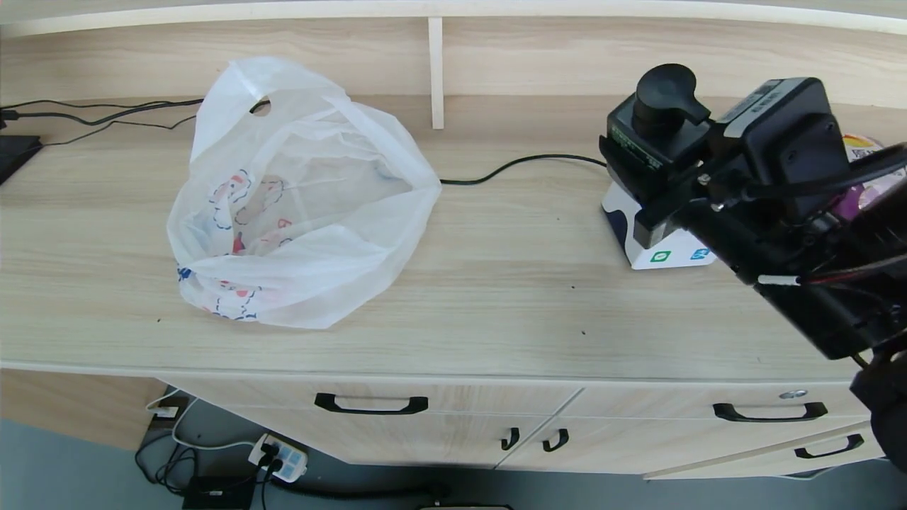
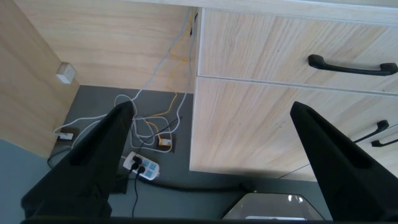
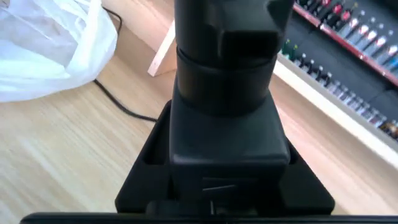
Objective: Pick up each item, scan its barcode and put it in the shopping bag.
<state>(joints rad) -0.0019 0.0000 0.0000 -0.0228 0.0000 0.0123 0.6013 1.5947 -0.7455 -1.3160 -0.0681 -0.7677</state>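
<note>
A white plastic shopping bag (image 1: 305, 205) lies slumped on the wooden counter (image 1: 510, 297), left of centre, its mouth facing right. At the far right my right gripper (image 1: 652, 159) is shut on a black boxy item with a round knob, held just above the white barcode scanner. The black item is very close in the right wrist view, with the bag (image 3: 43, 50) behind it. A purple and white packet (image 1: 868, 152) peeks out behind the right arm. My left gripper (image 2: 211, 162) hangs open below the counter edge, in front of the drawers, with nothing between its fingers (image 2: 93, 162).
A black cable (image 1: 517, 166) runs along the counter from behind the bag to the scanner. A low back wall with a divider (image 1: 436, 71) closes off the rear. Drawers with black handles (image 1: 372, 405) lie below. Cables and a power strip (image 2: 143, 167) lie on the floor.
</note>
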